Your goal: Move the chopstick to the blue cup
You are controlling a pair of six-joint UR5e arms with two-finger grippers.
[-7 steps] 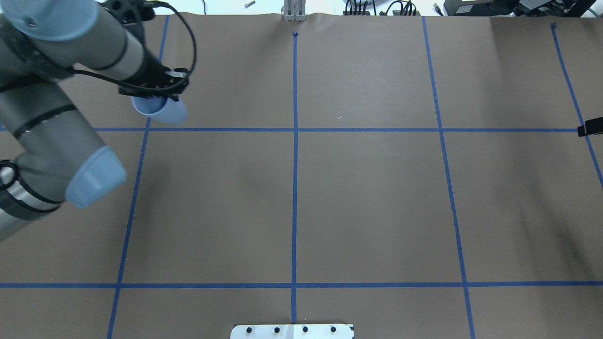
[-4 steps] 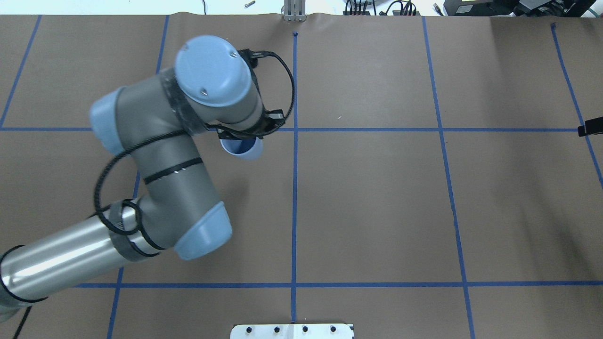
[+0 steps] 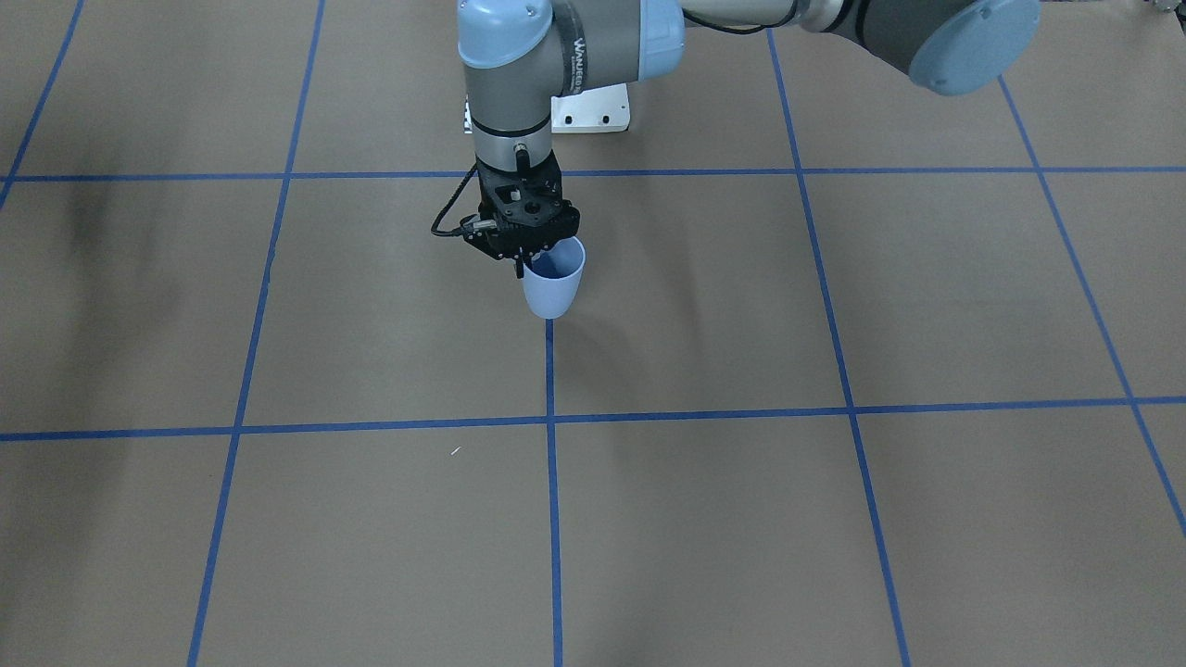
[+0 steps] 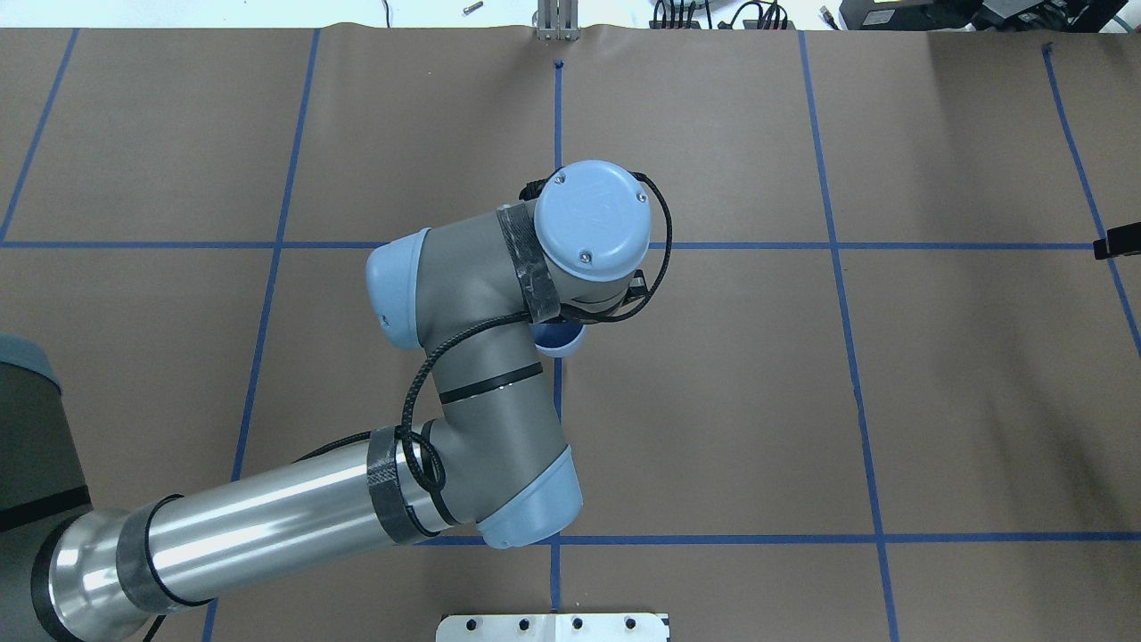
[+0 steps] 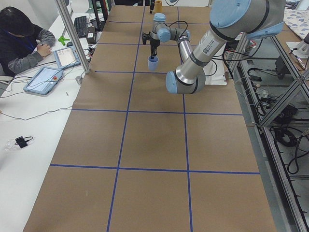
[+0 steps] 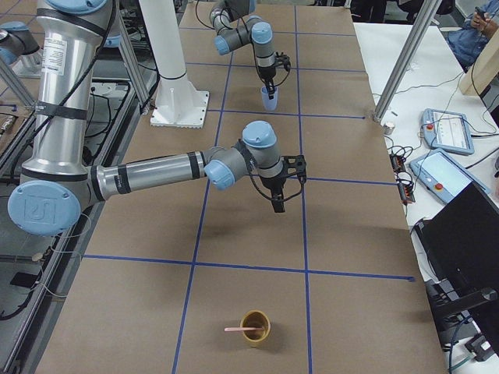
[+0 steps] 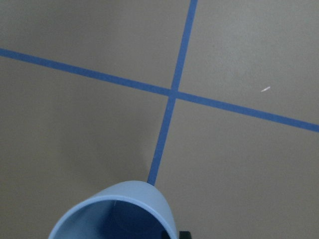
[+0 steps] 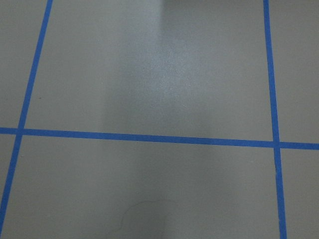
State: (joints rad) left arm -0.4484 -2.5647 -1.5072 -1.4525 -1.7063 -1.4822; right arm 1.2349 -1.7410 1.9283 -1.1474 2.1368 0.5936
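At the left gripper [image 3: 526,266], the jaws are clamped on the rim of the blue cup [image 3: 553,283], one finger inside and one outside. The cup is upright, mouth up, and looks empty in the left wrist view. Its base sits on or just above the centre tape line [image 3: 549,371], mid-table [image 3: 834,519]; I cannot tell whether it touches. The right gripper [image 6: 278,204] hangs over the table well apart from the cup; I cannot tell how its jaws stand. The chopstick [image 6: 238,329] rests in a brown cup [image 6: 256,326] at the table's right end, one end poking out past the rim. My read: this is cup positioning, and the transfer proper is not yet begun. Next I would seat the cup flat, release, and lift clear without tipping it. The right arm would then need a centred pinch on the thin stick.
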